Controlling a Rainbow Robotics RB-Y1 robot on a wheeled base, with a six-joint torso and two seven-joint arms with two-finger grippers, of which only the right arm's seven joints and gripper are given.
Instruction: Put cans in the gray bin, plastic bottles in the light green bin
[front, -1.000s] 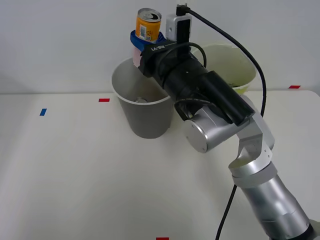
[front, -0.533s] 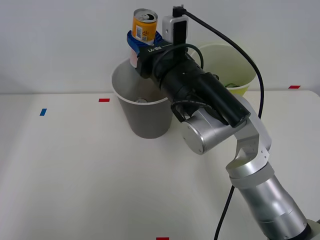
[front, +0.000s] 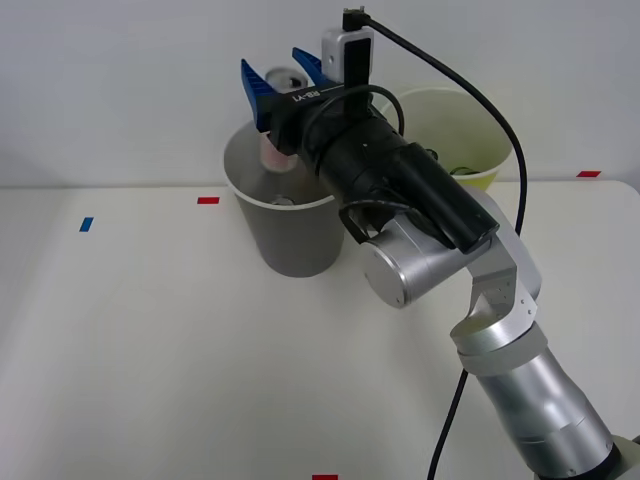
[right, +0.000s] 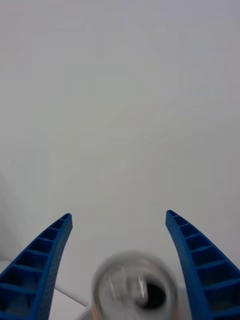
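My right gripper (front: 272, 60) stands open right over the gray bin (front: 290, 240), which has a white rim. An orange and pink-red can (front: 272, 152) is loose between the blue fingers, its pink lower end level with the bin's mouth. In the right wrist view the gripper (right: 119, 215) is spread wide, and the can's silver pull-tab top (right: 135, 285) shows blurred between the fingers without touching them. A small silver round thing (front: 280, 200) lies inside the gray bin. The light green bin (front: 487, 177) stands behind my arm, to the right of the gray one. No plastic bottles are in view.
The white table (front: 150, 350) stretches wide to the left and front of the bins. Small tape marks lie on it: red (front: 208, 200), blue (front: 86, 224), red (front: 589, 174). A pale wall rises behind the bins. My arm's black cable (front: 520, 150) arcs over the light green bin.
The gripper, shut on the can above the gray bin before, has opened. The can has slipped down from between the fingers toward the bin's mouth.
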